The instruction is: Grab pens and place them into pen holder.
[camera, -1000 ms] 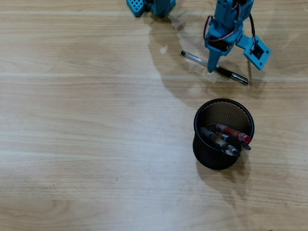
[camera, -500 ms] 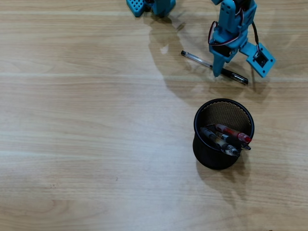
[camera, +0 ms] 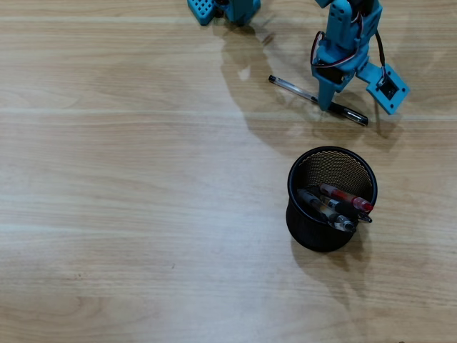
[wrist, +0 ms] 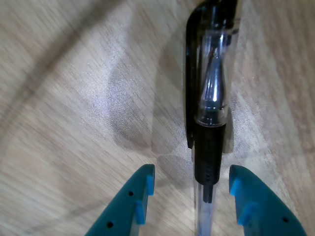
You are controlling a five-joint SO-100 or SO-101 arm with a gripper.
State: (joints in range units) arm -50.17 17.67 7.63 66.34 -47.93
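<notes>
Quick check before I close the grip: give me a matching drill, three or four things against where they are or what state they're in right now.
Things:
1. clear pen with black cap
2. red-and-clear pen
3. pen holder
4. gripper

States:
A. open, fingers on either side of a pen barrel
B. leaning inside the mesh cup
C. lying flat on the table
D. standing upright on the table, below the arm in the overhead view

Pairs: 1-C, 2-B, 3-D, 4-A
</notes>
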